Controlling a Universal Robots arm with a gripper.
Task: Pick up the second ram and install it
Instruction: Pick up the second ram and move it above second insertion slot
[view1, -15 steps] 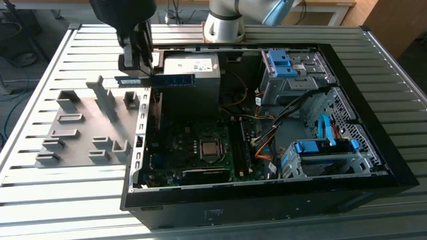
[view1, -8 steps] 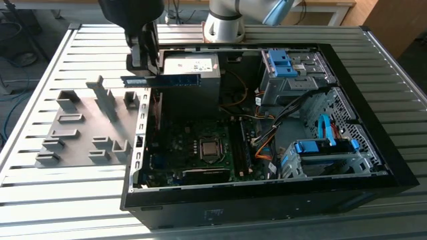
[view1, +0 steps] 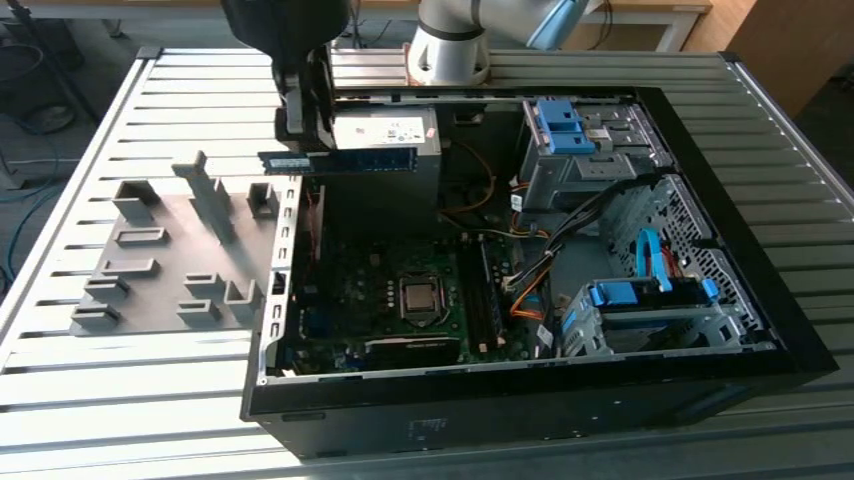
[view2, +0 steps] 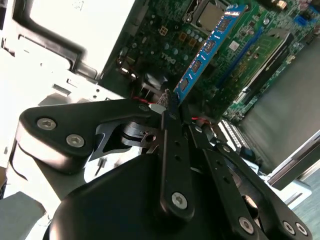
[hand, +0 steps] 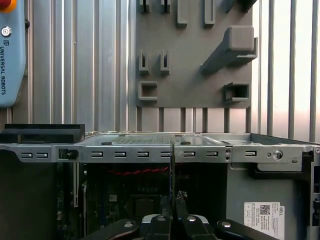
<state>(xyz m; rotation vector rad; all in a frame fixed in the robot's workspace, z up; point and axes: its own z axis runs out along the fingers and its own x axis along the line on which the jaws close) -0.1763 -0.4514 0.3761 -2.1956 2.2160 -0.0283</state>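
Note:
The second ram is a thin blue-green stick with black chips. It hangs level in the air over the back left corner of the open computer case. My gripper is shut on the stick's end at the exterior view's left. In the second wrist view the ram runs out from the shut gripper above the green motherboard. In the first wrist view the gripper hangs above the case's inside, just within its metal side wall.
A grey slotted plastic tray lies on the ribbed table to the exterior view's left of the case. Inside the case are the motherboard, a power supply, blue drive brackets and loose cables.

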